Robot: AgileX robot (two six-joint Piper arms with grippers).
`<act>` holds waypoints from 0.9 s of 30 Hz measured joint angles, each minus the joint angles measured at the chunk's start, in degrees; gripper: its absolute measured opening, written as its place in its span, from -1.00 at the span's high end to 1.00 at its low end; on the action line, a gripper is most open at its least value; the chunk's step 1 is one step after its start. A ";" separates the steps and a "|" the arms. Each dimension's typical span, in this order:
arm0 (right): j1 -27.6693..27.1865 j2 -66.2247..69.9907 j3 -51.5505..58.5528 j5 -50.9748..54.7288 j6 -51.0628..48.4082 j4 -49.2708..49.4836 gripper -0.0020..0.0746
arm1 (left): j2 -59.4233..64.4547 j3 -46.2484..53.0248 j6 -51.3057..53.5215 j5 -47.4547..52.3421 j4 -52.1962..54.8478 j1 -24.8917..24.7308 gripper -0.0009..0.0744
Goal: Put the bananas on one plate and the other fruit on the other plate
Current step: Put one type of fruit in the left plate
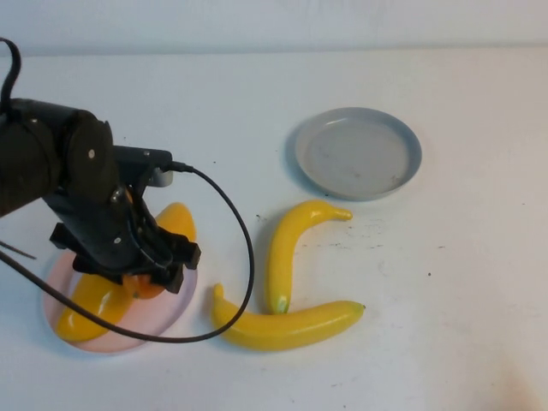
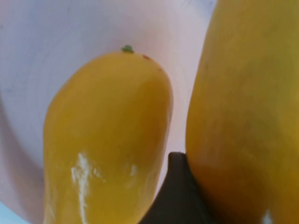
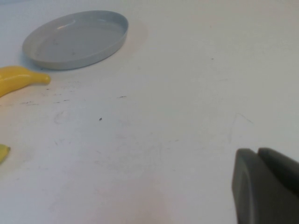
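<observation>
Mangoes on pink plate (image 1: pixel 184 300) at near left: yellow mango (image 1: pixel 86 312) lying nearer, blushed mango (image 1: pixel 175 223) beyond it. Left gripper (image 1: pixel 145 274) low over plate, fingers (image 2: pixel 175 196) spread wide, a mango gripped between them. Bananas (image 1: pixel 287 248) on table, between plates, grey-blue plate (image 1: pixel 358 152) farther right. Right gripper (image 3: pixel 261 191) pressed shut, empty, over bare table (image 3: pixel 177 116).

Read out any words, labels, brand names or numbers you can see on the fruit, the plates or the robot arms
None: no readable text shows in any view.
Bananas: plain yellow skin.
Mangoes: no sticker.
Pink plate and grey-blue plate: unmarked.
Left claw, over the pink plate by the mangoes: plain black, no lettering.
Right claw, parked over bare table: plain dark casing.
</observation>
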 joint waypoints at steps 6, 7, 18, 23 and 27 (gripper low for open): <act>0.00 0.00 0.00 0.00 0.00 0.00 0.99 | 3.84 0.00 0.11 1.13 -0.09 0.00 -0.30; 0.00 0.00 0.00 0.00 0.00 0.00 0.99 | 4.38 0.00 0.11 1.41 -0.09 0.00 -0.30; 0.00 0.00 0.00 0.00 0.00 0.00 0.99 | 6.04 0.38 0.11 1.48 -0.09 0.00 -0.71; 0.00 0.00 0.00 0.00 0.00 0.00 0.99 | 4.50 0.38 0.11 1.48 -0.09 0.00 -0.77; 0.00 0.00 0.00 0.00 0.00 0.00 0.99 | -1.65 0.47 0.21 1.53 -0.09 0.00 -0.63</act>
